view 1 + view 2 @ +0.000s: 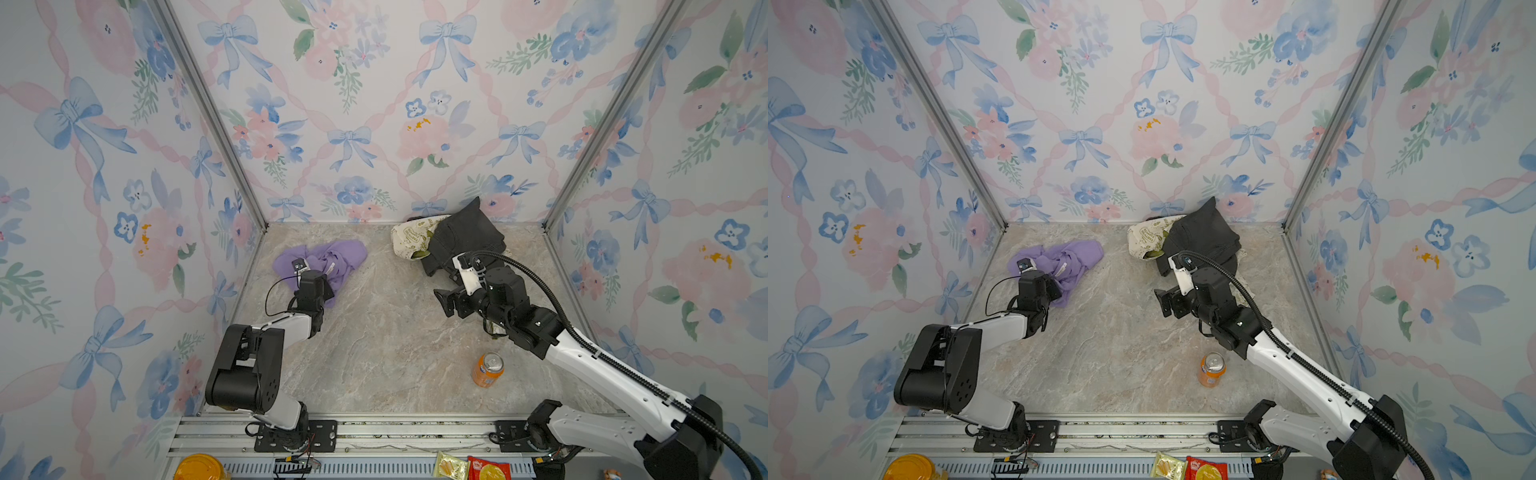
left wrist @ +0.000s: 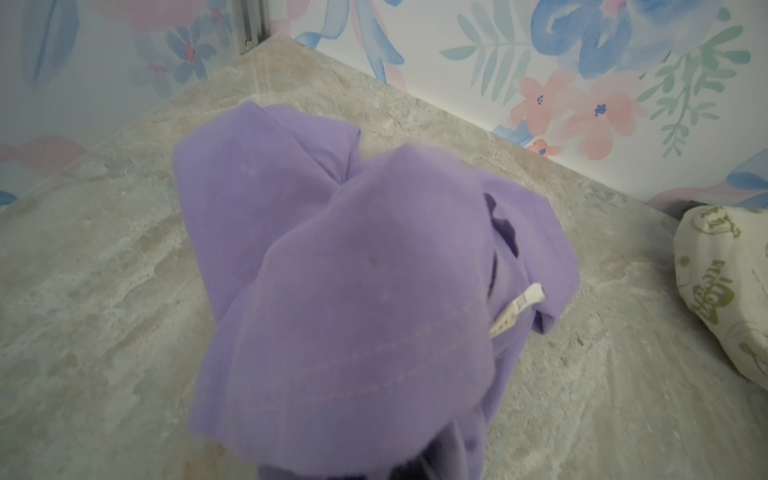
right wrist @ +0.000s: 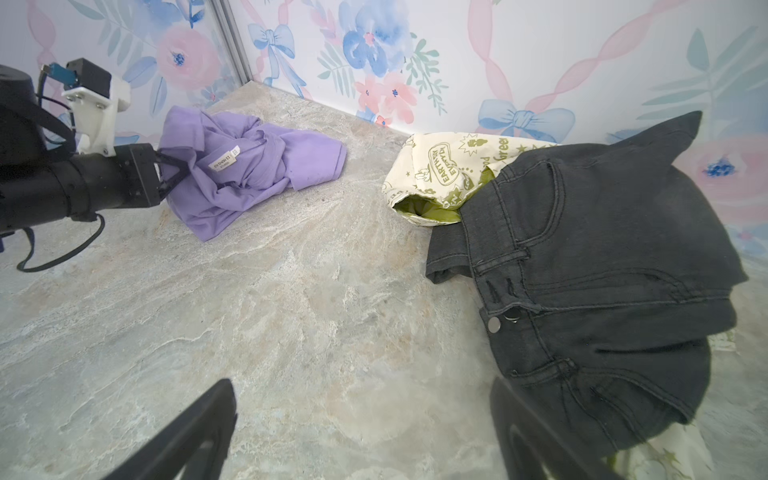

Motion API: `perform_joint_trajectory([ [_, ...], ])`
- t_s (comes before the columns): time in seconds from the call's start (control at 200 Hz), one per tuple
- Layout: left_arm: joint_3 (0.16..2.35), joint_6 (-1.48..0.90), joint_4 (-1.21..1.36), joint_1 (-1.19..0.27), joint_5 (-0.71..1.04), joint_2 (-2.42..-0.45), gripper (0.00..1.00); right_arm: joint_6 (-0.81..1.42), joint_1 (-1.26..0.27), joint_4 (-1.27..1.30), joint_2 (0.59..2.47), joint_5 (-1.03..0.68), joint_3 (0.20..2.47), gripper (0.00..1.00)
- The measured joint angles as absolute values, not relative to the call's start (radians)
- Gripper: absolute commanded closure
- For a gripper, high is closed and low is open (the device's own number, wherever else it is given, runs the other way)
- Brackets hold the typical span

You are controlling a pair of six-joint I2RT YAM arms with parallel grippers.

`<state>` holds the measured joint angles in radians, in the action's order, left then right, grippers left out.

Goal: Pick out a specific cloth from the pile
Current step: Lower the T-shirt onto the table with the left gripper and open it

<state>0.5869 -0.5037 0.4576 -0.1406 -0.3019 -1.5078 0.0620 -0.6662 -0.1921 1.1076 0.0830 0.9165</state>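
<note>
Lavender cloth point(image 1: 345, 253) crumpled on the marble table point(image 1: 386, 345) at back left, well apart from the pile point(image 1: 461, 237) (black denim point(image 3: 602, 249) over cream leaf-printed fabric point(image 3: 440, 166)) at back right. Left gripper point(image 3: 183, 168) pinches a fold of the cloth; right gripper point(image 3: 361, 399) gapes empty, near the pile.

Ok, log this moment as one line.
left gripper shut on shirt | shirt apart from pile | right gripper open, empty
</note>
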Motion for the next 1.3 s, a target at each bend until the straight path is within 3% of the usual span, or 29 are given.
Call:
perform_joint_trajectory([
  [0.07,0.532,-0.519,0.463,-0.165,-0.295,-1.451,0.58,0.062,-0.666,-0.197,1.108,0.083,0.916,0.03],
  [0.175,0.47,-0.539,0.461,-0.177,-0.273,-1.335,0.2,0.062,-0.666,-0.205,1.109,0.083,0.913,0.03],
  [0.26,0.46,-0.554,0.458,-0.177,-0.263,-1.225,0.03,0.059,-0.666,-0.21,1.109,0.083,0.909,0.03],
  [0.39,0.486,-0.543,0.475,-0.184,-0.264,-1.063,0.02,0.059,-0.662,-0.213,1.108,0.079,0.908,0.03],
  [0.505,0.567,-0.519,0.493,-0.187,-0.261,-1.046,0.02,0.059,-0.661,-0.205,1.092,0.078,0.892,0.03],
  [0.895,0.856,-0.503,0.501,-0.114,-0.07,-1.481,0.02,0.059,-0.661,-0.21,1.021,0.075,0.873,0.03],
  [1.1,0.823,-0.551,0.503,-0.089,-0.004,-1.588,0.02,0.059,-0.659,-0.217,1.0,0.075,0.865,0.03],
  [1.295,0.657,-0.585,0.559,-0.112,0.02,-1.615,0.02,0.059,-0.654,-0.221,1.001,0.076,0.863,0.03],
])
